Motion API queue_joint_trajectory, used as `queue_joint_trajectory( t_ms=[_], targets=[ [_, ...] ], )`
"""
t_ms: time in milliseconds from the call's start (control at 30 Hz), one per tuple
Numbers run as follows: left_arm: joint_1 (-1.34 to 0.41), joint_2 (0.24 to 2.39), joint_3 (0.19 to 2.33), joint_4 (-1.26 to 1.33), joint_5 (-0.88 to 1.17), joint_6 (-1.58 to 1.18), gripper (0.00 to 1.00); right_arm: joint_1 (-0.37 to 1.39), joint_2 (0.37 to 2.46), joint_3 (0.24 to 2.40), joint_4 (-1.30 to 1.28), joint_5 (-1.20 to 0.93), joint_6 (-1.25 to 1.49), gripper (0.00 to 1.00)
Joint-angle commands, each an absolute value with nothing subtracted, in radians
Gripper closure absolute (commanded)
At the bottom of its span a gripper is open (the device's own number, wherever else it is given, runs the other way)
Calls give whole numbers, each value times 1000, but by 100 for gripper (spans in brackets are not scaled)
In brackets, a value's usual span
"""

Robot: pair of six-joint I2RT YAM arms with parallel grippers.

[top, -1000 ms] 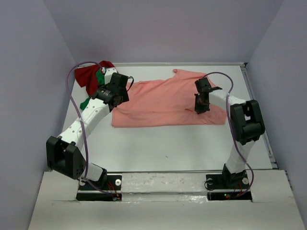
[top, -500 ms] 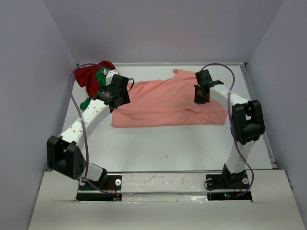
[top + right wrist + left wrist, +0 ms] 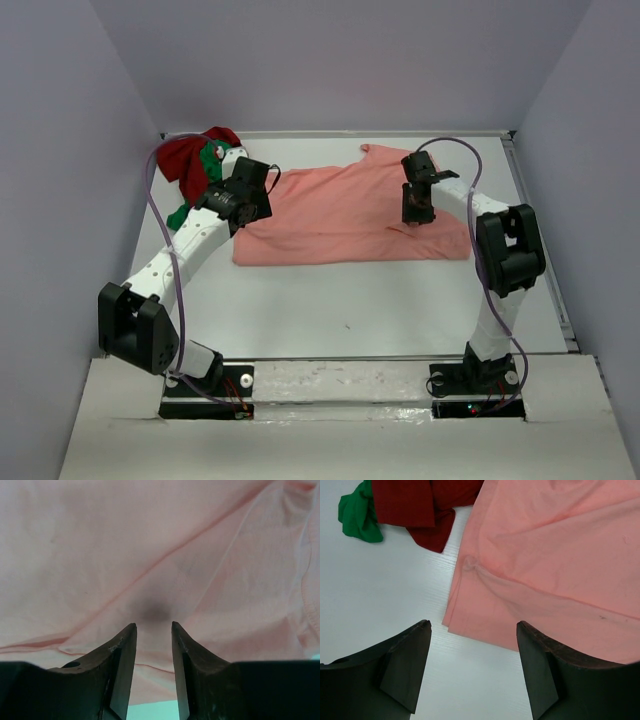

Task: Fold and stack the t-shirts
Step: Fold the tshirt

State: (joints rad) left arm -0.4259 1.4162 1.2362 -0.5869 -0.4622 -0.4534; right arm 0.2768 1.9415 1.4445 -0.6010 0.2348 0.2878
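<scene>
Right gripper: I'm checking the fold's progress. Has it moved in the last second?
Yes. The right gripper has shifted toward the white table's far edge and slightly leftward, above the salmon-pink cloth t-shirt.

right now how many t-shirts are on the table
3: the salmon-pink t-shirt spread across the middle, the dark red t-shirt bunched at the far left corner, the green t-shirt tangled with it. Another could hide in that heap.

Top view high, looking down, both wrist views close, sharing salmon-pink t-shirt [image 3: 340, 215]
</scene>
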Motion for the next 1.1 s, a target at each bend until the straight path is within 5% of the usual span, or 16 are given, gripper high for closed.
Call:
queue_joint_trajectory(
  t_ms=[0,333,567,1067],
  targets=[
    [-430,1387,1224,-572,-468,-451,21,284,1890,1384,-589,275,299,59],
    [-430,1371,1215,-583,-472,-453,21,284,1885,1328,-560,247,310,62],
    [-431,1373,1212,-580,-471,-451,21,284,1894,1333,-555,230,319,100],
    [-433,1394,1197,-555,-449,-453,21,293,1914,1528,-604,316,265,100]
  ],
)
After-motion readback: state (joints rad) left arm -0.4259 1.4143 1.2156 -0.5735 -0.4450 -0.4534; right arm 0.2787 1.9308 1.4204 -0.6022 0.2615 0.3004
